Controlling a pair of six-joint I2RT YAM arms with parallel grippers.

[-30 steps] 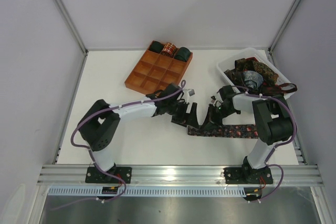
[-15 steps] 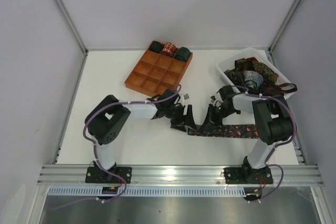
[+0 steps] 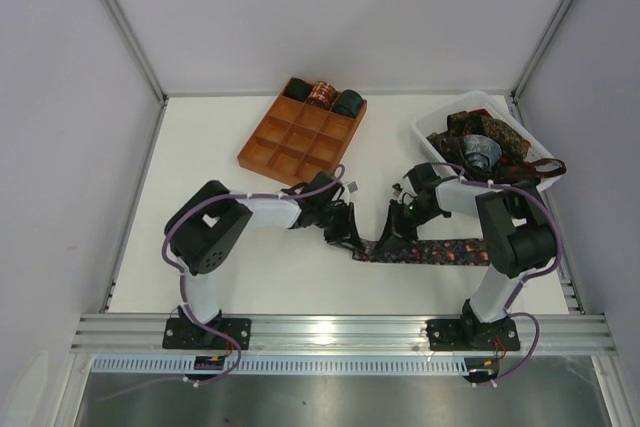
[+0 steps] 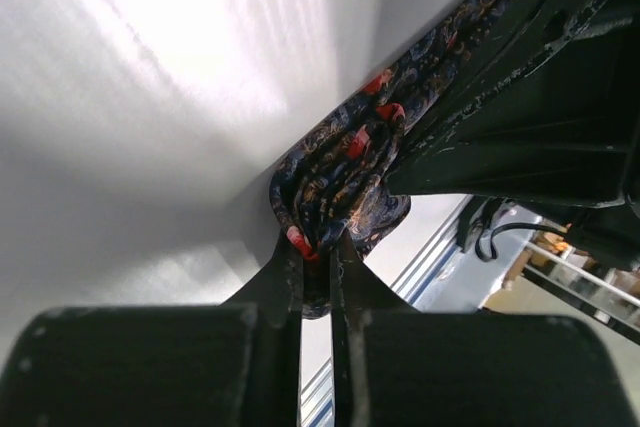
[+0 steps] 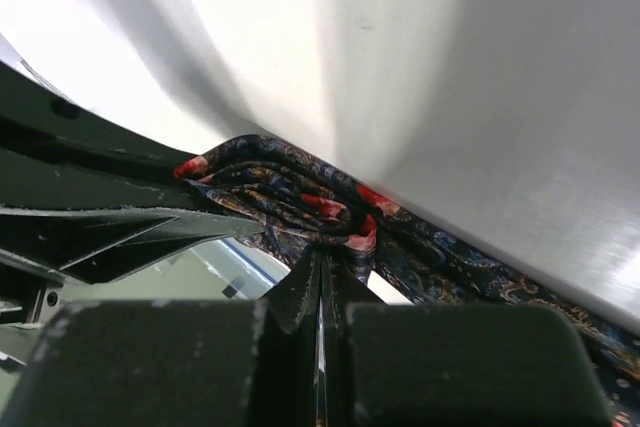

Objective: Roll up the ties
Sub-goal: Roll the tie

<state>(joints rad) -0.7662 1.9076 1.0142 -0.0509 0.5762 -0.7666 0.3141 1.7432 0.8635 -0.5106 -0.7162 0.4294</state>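
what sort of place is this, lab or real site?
Probably a lab test cell: plain wall panels around a white table, arms bolted to an aluminium rail, ties staged in a gridded tray and white bin.

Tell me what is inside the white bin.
Loose patterned ties in a heap, a greyish one in the middle. The bin floor, and anything lower down, is covered by the heap.

1 long tie [image 3: 440, 250], dark with red flowers, lies flat on the desk [image 3: 200, 147] in front and right of the orange tray [image 3: 285, 142]. Its left end is bunched up. 3 rolled ties [image 3: 321, 94] sit in the tray's back row. Loose ties [image 3: 495, 132] fill a white bin [image 3: 428, 132] right of the tray.
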